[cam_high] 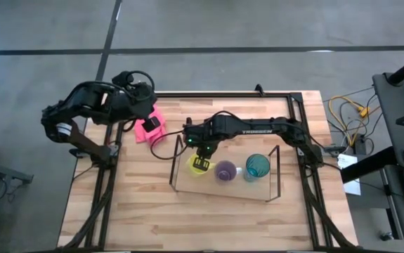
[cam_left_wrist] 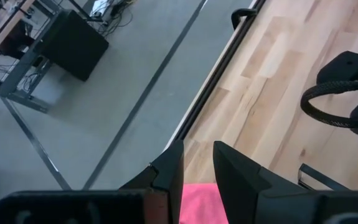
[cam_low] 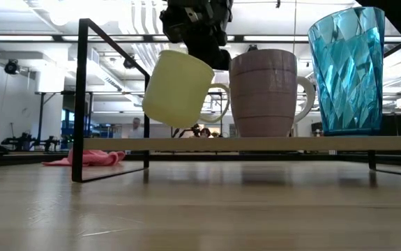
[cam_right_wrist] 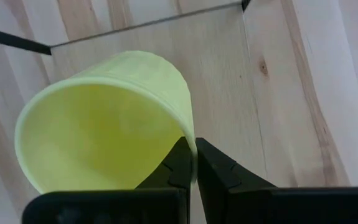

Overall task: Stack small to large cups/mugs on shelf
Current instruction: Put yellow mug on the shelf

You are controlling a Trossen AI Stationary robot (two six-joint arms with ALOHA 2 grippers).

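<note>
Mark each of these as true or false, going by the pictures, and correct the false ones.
1. The yellow mug hangs tilted above the shelf. True.
2. The right end effector is shut on the yellow mug's rim. True.
3. The purple mug lies on its side. False: it stands upright on the shelf.
4. The teal tumbler stands between the two mugs. False: it stands at the end, the purple mug in the middle.
5. The left end effector hovers over the pink cloth. True.
</note>
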